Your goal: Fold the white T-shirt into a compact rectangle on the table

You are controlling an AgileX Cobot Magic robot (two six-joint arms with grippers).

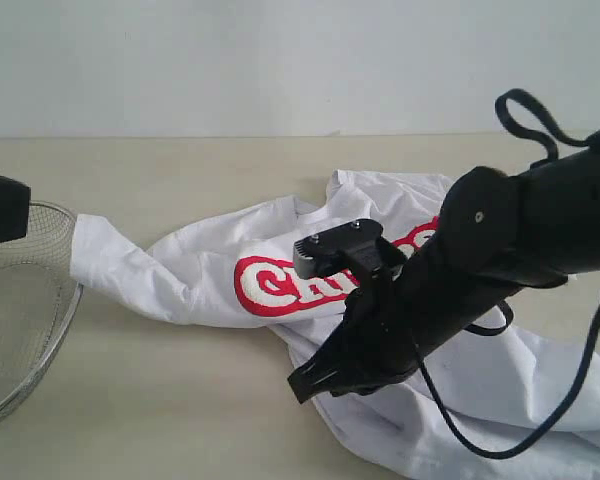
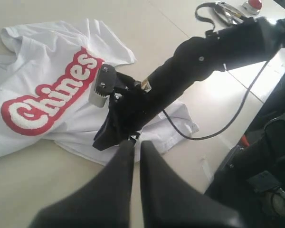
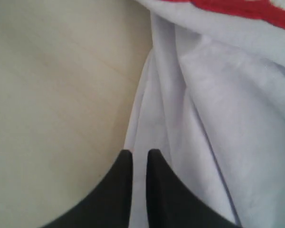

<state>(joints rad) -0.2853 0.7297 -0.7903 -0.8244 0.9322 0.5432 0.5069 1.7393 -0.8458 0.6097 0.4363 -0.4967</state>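
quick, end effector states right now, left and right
left end effector: closed, holding nothing
right end effector: closed on the edge of the white T-shirt

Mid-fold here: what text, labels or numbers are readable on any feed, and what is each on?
"Chines": white letters on red, across the chest of the white T-shirt, left wrist view.
"Ch": the same print in the exterior view; the rest is hidden behind the right arm.
Right wrist view: only a red strip of the print, no letters readable.
Nothing else readable.
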